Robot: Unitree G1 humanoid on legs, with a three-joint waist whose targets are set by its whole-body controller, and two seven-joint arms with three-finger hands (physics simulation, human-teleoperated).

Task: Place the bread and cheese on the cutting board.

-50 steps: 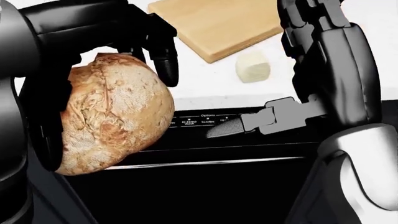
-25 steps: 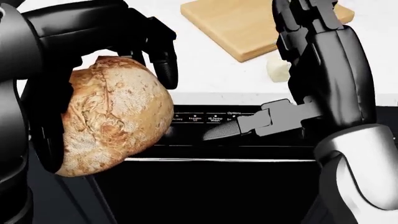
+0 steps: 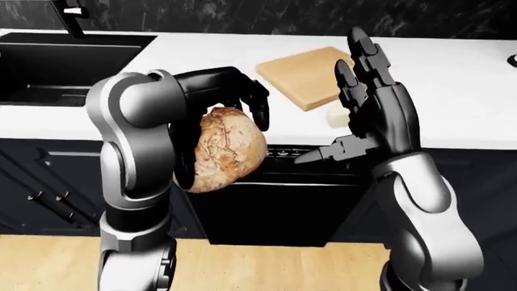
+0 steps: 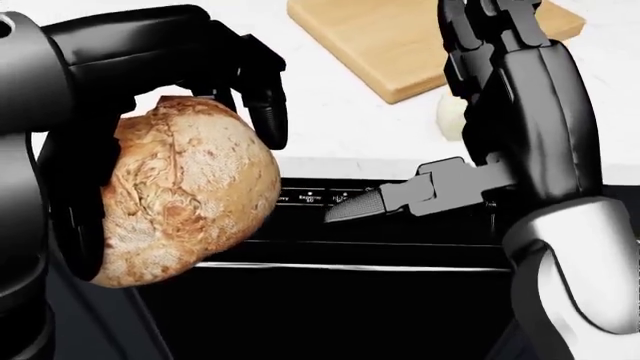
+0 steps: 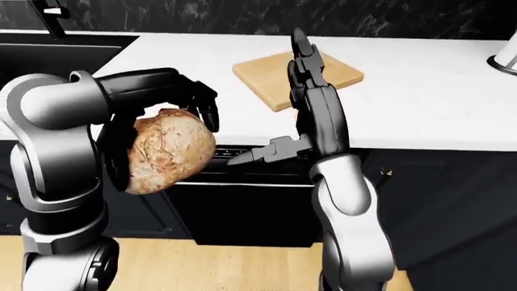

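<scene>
Left-eye view: the left hand (image 3: pixel 222 100) curls its black fingers (image 3: pixel 260 112) over the top of a round crusty bread loaf (image 3: pixel 230 148) and grips it, held in the air just off the edge of the white table (image 3: pixel 453 85), over the dark dishwasher (image 3: pixel 274 200) below. The right hand (image 3: pixel 371 97) stands upright with its fingers spread open and its thumb jutting toward the view's left; it holds nothing. A wooden cutting board (image 3: pixel 303 76) lies bare on the table. A small pale piece of cheese (image 3: pixel 336 116) sits on the table just beside the board's lower right corner, partly hidden by the right hand. A black sink (image 3: pixel 56 66) is set into the table at upper left.

Head view: the loaf fills the left side, clasped from above and behind by the left hand. The right hand's open thumb points left across the dishwasher's control strip (image 4: pixel 320 198). The board sits at the top, and only a sliver of the cheese shows beside the right forearm.

Right-eye view: the right hand rises across the board, hiding the cheese. The loaf hangs in the left hand below the table's edge line. A metal pot's (image 5: pixel 505 57) edge shows at far right, and a wood floor (image 5: pixel 210 267) lies along the bottom.
</scene>
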